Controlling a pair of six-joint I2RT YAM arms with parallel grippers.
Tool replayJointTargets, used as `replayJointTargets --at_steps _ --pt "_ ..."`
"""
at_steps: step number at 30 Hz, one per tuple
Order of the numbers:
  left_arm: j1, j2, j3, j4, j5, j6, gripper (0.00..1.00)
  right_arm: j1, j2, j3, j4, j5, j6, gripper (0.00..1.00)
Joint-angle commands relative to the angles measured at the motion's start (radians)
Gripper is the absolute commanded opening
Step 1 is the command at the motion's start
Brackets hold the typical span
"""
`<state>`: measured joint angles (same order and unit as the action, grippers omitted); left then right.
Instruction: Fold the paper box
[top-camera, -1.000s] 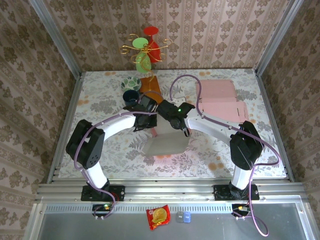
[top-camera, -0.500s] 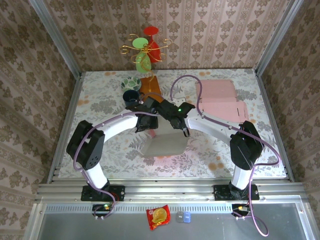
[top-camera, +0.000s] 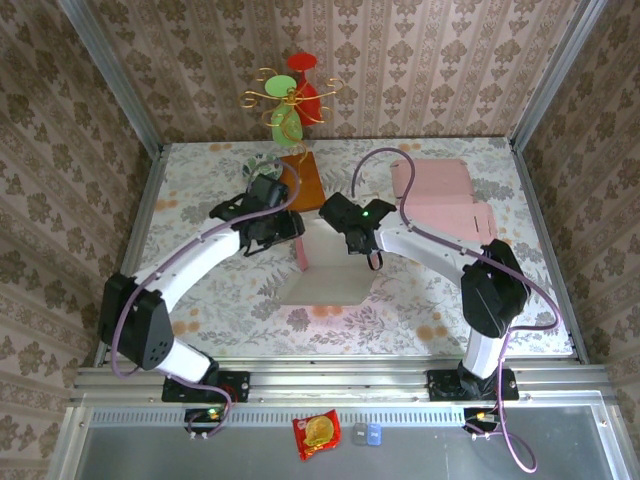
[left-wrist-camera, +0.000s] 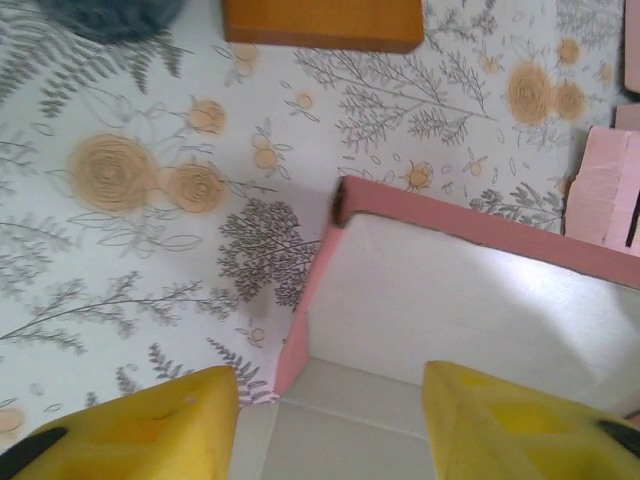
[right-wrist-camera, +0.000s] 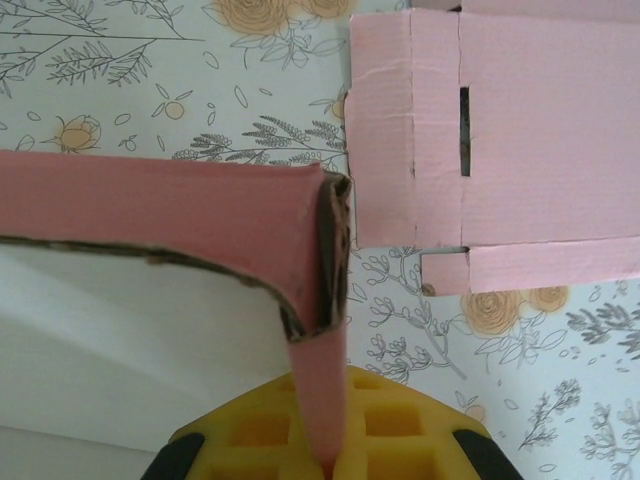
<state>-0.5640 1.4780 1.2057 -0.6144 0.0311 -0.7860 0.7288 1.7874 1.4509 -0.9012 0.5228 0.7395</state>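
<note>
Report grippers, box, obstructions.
Left gripper open above box corner. Right gripper shut on box wall. Box half-folded. Wooden block behind, apart.

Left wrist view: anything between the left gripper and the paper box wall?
Nothing visible. The left gripper hangs open just over the paper box at its raised corner; the orange block lies beyond, off the path.

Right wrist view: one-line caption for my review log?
Right jaws pinch the upright corner of the half-folded paper box, with flat pink cardboard lying beyond on the floral table.
</note>
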Motion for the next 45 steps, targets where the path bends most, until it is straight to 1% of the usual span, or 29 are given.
replayJointTargets --at_steps 1,5,6,9,13,16,19,21,24,26,28,29,31,33,35,37,39,42,43,45 --pt "0.052 -0.045 0.081 -0.117 0.014 -0.022 0.5 -0.05 -0.004 -0.035 -0.039 -0.102 0.132 0.0" --pt "0.102 -0.082 0.127 -0.222 -0.003 0.002 0.49 -0.128 -0.025 -0.132 -0.034 -0.267 0.313 0.0" --pt "0.136 -0.1 0.125 -0.239 -0.003 0.007 0.48 -0.148 -0.038 -0.165 -0.015 -0.309 0.366 0.0" --pt "0.183 -0.154 0.087 -0.268 0.004 0.013 0.44 -0.183 -0.079 -0.26 0.047 -0.432 0.503 0.0" --pt "0.212 -0.214 -0.011 -0.286 0.039 0.007 0.36 -0.192 -0.111 -0.33 0.093 -0.527 0.694 0.0" --pt "0.204 -0.238 -0.096 -0.258 0.107 -0.015 0.31 -0.183 -0.134 -0.378 0.145 -0.587 0.848 0.0" --pt "0.165 -0.248 -0.173 -0.195 0.152 -0.046 0.28 -0.166 -0.149 -0.426 0.204 -0.637 0.998 0.0" --pt "0.127 -0.233 -0.226 -0.125 0.197 -0.079 0.26 -0.154 -0.143 -0.447 0.232 -0.68 1.1 0.0" --pt "0.063 -0.194 -0.284 -0.006 0.24 -0.129 0.26 -0.13 -0.122 -0.446 0.279 -0.721 1.183 0.0" --pt "0.039 -0.164 -0.319 0.095 0.266 -0.166 0.26 -0.108 -0.108 -0.436 0.294 -0.743 1.235 0.0" --pt "0.024 -0.131 -0.341 0.177 0.284 -0.204 0.26 -0.089 -0.089 -0.423 0.314 -0.759 1.254 0.0" --pt "0.019 -0.112 -0.349 0.219 0.291 -0.211 0.26 -0.081 -0.081 -0.413 0.314 -0.765 1.256 0.04" --pt "0.013 -0.074 -0.349 0.251 0.297 -0.213 0.26 -0.071 -0.07 -0.411 0.328 -0.773 1.257 0.14" --pt "0.014 -0.042 -0.346 0.273 0.303 -0.204 0.26 -0.065 -0.07 -0.445 0.401 -0.802 1.279 0.27" --pt "0.016 -0.019 -0.346 0.286 0.3 -0.199 0.25 -0.063 -0.09 -0.469 0.44 -0.808 1.277 0.35" --pt "0.019 -0.003 -0.351 0.303 0.301 -0.2 0.25 -0.066 -0.12 -0.453 0.424 -0.789 1.233 0.42" --pt "0.019 0.006 -0.352 0.315 0.296 -0.197 0.25 -0.075 -0.163 -0.415 0.377 -0.741 1.148 0.48" --pt "0.021 0.028 -0.347 0.326 0.3 -0.198 0.24 -0.107 -0.221 -0.349 0.273 -0.679 0.988 0.52" --pt "0.021 0.035 -0.343 0.326 0.302 -0.197 0.24 -0.123 -0.24 -0.337 0.25 -0.66 0.941 0.52" --pt "0.019 0.051 -0.336 0.328 0.304 -0.201 0.24 -0.168 -0.287 -0.332 0.223 -0.605 0.821 0.48"
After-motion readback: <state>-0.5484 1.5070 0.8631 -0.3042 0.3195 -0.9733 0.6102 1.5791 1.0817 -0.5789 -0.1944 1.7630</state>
